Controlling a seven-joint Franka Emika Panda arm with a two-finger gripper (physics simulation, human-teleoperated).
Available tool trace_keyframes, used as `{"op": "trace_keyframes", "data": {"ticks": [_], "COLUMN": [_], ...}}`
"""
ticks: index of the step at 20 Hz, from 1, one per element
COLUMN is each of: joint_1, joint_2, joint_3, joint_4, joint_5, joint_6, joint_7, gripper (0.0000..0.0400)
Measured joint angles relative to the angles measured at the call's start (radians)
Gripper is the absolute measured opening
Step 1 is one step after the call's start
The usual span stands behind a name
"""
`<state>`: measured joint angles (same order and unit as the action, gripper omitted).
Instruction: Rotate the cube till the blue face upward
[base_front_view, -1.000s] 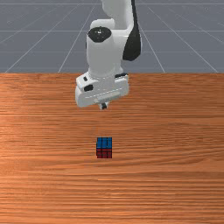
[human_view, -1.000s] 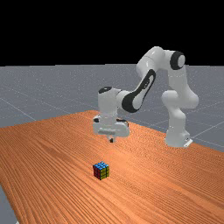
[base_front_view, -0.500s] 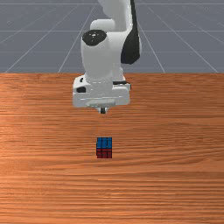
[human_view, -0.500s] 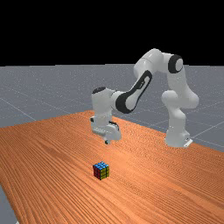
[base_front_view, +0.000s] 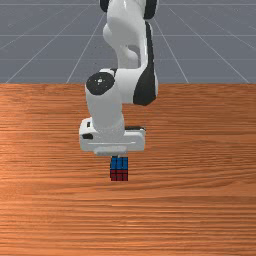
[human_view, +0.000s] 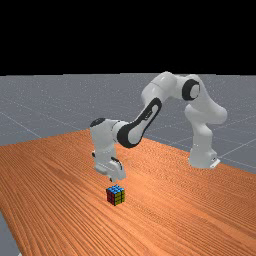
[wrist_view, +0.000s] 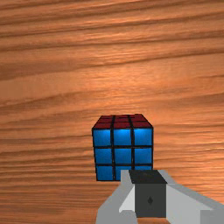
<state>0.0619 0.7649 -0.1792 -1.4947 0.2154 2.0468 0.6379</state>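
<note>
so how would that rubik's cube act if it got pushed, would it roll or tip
The Rubik's cube looks rigid, with straight edges, so it probably won't flex. Resting on a flat face on the table, it would likely slide rather than roll under a low push. A high push might tip it, as it looks about as tall as wide.

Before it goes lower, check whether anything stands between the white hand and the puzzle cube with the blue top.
Nothing visible stands between the hand and the cube; in the wrist view, the fingers merely overlap its blue face.
</note>
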Motion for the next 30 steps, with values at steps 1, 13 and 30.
{"op": "trace_keyframes", "data": {"ticks": [1, 13, 30], "joint_1": [-0.002, 0.087, 0.178], "joint_2": [0.016, 0.059, 0.007], "joint_3": [0.002, 0.035, 0.023], "joint_4": [0.006, 0.017, -0.055], "joint_5": [0.002, -0.019, -0.082], "joint_6": [0.002, 0.021, 0.048], "joint_7": [0.0, 0.057, 0.105], "gripper": [0.0, 0.0063, 0.0]}}
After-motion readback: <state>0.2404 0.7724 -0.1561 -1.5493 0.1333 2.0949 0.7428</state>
